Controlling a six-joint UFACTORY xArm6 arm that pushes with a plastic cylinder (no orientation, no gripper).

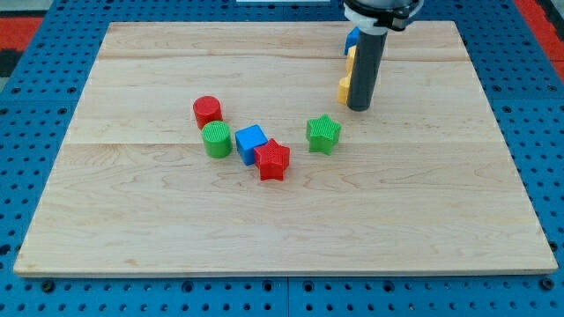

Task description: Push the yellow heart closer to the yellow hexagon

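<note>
Standing the tool's tip (358, 108) at the view's right of the yellow heart (345, 89), nothing grasped (a bare rod, no jaws to close). Hiding most of the yellow hexagon (351, 55) and blue block (352, 37) just above behind the rod. Risking, probably, overshooting: shoving on and knocking the hexagon away, or glancing off and drifting down toward the green star (323, 134) on the counter (264, 238).
</note>
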